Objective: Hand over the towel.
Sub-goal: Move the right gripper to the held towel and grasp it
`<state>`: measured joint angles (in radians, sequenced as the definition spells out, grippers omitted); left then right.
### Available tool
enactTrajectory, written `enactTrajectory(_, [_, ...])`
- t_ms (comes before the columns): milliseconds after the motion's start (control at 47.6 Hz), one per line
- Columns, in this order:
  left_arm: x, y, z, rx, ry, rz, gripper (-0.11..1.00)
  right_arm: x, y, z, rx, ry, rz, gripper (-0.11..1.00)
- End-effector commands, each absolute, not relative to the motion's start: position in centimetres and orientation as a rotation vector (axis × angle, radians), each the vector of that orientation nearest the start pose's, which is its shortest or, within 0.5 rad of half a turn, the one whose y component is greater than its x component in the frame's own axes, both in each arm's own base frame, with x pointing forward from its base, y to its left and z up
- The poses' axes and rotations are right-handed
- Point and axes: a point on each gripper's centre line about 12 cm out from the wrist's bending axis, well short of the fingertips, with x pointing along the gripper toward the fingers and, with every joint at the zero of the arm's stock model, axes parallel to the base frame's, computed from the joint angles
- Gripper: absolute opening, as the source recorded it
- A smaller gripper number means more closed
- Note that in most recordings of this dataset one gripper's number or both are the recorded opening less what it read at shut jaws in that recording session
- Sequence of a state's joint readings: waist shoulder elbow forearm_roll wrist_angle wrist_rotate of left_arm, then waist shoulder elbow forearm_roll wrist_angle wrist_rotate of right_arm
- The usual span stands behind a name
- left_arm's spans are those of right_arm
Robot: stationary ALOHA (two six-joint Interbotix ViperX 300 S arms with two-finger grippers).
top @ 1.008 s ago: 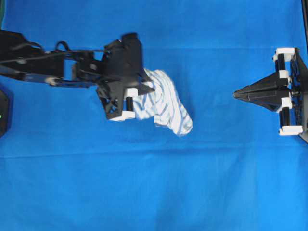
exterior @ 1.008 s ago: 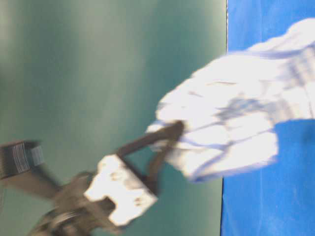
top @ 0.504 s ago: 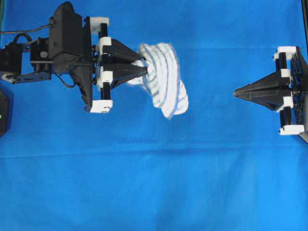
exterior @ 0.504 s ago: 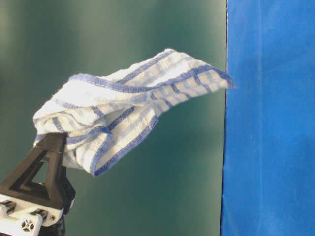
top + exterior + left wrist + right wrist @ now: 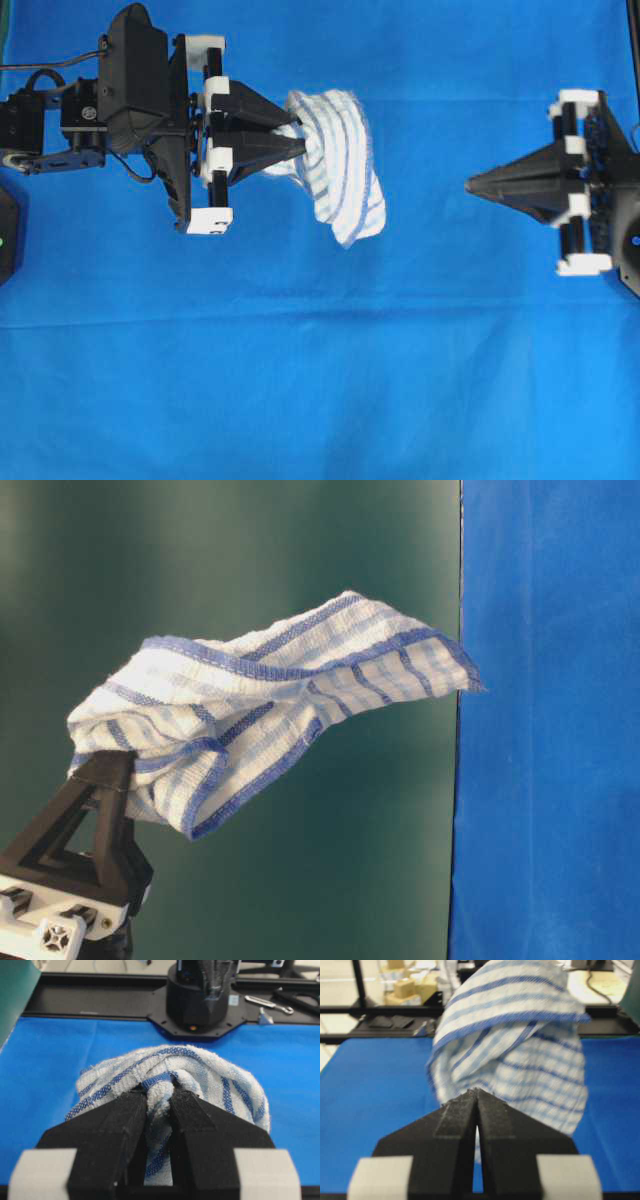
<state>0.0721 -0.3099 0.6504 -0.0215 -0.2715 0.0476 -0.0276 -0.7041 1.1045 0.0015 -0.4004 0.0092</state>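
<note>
The towel [image 5: 340,165], white with blue stripes, hangs in the air from my left gripper [image 5: 298,138], which is shut on its bunched end. In the left wrist view the fold of the towel [image 5: 165,1095] sits pinched between the black fingers [image 5: 122,1125]. It also shows in the table-level view [image 5: 270,705], drooping from the fingertips. My right gripper [image 5: 472,185] is shut and empty, pointing at the towel from the right with a gap between them. In the right wrist view the towel [image 5: 520,1045] hangs just beyond the closed gripper [image 5: 477,1092].
A large plain blue sheet [image 5: 320,380] covers the table. The right arm's base [image 5: 200,995] stands at the far side in the left wrist view. A dark green wall [image 5: 200,560] backs the table-level view.
My left gripper lifted and turned level with the towel, then held still. In the last half second my right gripper moved left toward the towel, staying shut. The towel's free end swung slightly.
</note>
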Motion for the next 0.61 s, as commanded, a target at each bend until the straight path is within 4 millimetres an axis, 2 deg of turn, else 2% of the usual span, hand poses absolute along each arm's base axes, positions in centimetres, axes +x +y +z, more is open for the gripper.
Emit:
enactTrajectory(0, [36.4, 2.6, 33.5, 0.026, 0.027, 0.075, 0.05, 25.8, -1.5, 28.9, 0.033, -0.033, -0.062, 0.00])
enactTrajectory(63, [36.4, 2.6, 33.5, 0.028, 0.029, 0.075, 0.05, 26.7, -2.0, 28.9, 0.059, -0.028, -0.084, 0.07])
enactTrajectory(231, [36.4, 2.6, 33.5, 0.026, 0.027, 0.075, 0.05, 29.7, -2.5, 28.6, 0.095, 0.002, -0.100, 0.56])
enactTrajectory(315, [36.4, 2.6, 33.5, 0.026, 0.029, 0.075, 0.05, 31.4, -2.6, 28.6, 0.109, 0.006, -0.103, 0.71])
enactTrajectory(588, [36.4, 2.6, 33.4, 0.026, 0.030, 0.075, 0.05, 36.8, -2.0, 28.6, 0.146, -0.005, -0.077, 0.73])
